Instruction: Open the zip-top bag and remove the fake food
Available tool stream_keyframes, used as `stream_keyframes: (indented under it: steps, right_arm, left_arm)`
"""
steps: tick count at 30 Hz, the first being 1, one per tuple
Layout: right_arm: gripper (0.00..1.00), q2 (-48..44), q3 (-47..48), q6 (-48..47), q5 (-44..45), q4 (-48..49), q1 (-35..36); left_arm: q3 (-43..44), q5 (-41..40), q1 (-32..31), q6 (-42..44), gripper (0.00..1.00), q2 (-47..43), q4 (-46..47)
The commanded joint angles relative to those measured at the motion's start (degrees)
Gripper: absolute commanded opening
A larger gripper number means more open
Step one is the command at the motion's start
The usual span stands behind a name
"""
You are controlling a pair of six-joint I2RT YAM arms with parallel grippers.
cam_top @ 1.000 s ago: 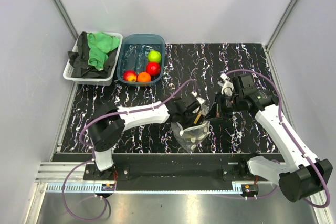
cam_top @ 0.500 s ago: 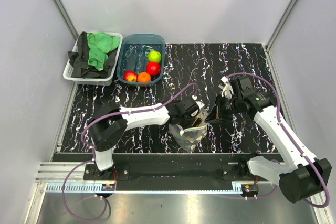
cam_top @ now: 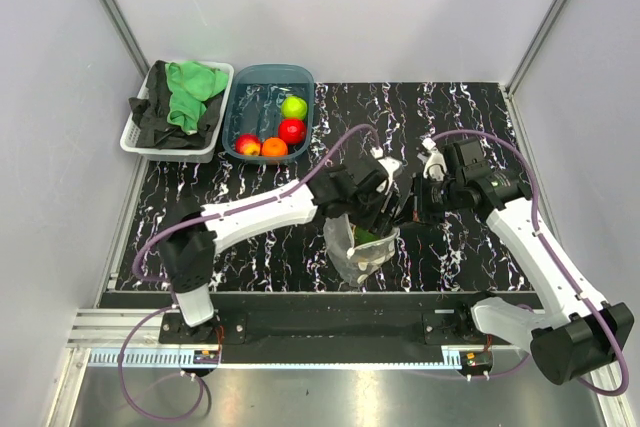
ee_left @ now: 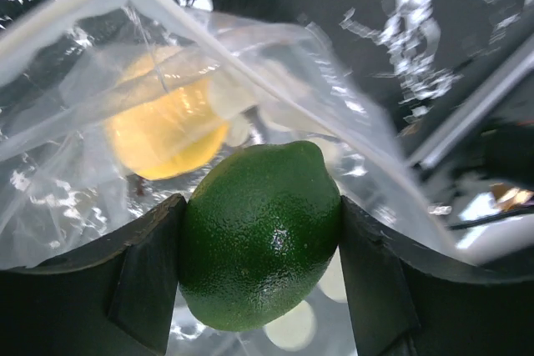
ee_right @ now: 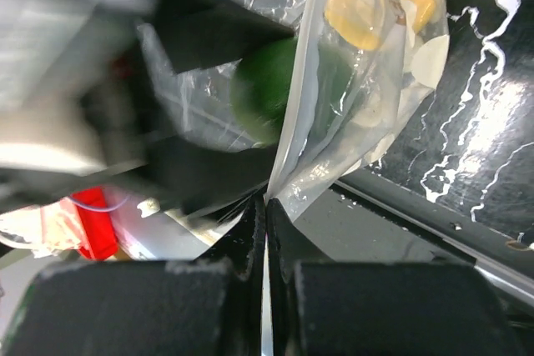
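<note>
Both my grippers are working at the zip-top bag (cam_top: 352,259) in the lower middle of the top view: my left gripper (ee_left: 260,231) is holding the dark green lime (ee_left: 250,268) at its mouth, my right gripper (ee_right: 265,214) is pinching its edge tightly, and a yellow fruit (ee_left: 163,135) is lying inside.

Table (cam_top: 470,117): black surface, white veining. Far left corner: white basket (cam_top: 150,150) holding cloths (cam_top: 185,97); teal tub (cam_top: 258,97) just beside it. Near edge, centre: zip-top bag (cam_top: 362,257); surface contact unconfirmed.

Yellow fruit (ee_left: 163,135) hazy inside zip-top bag (ee_left: 58,72)
</note>
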Motion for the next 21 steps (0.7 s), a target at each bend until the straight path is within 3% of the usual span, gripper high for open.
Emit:
stream_keyframes:
  steps: [1, 13, 17, 21]
  right_arm:
    - [0.00, 0.3, 3.7, -3.4, 3.2, -2.8, -0.3]
    - [0.00, -1.1, 1.9, -3.7, 11.2, -4.2, -0.3]
    - [0.00, -1.4, 0.6, -3.7, 8.9, -3.4, -0.3]
    - [0.00, -3.3, -0.2, -2.6, 7.6, -2.7, -0.4]
  left_arm:
    - [2.8, 0.7, 0.3, -7.1, 0.00, -6.4, -1.8]
    - [-4.8, 2.5, 1.1, -9.4, 0.00, -24.7, 2.0]
    - [-11.0, 3.7, 5.1, -12.3, 0.04, -31.8, 9.4]
    - [-14.8, 6.5, 14.4, -14.2, 0.01, -35.2, 18.0]
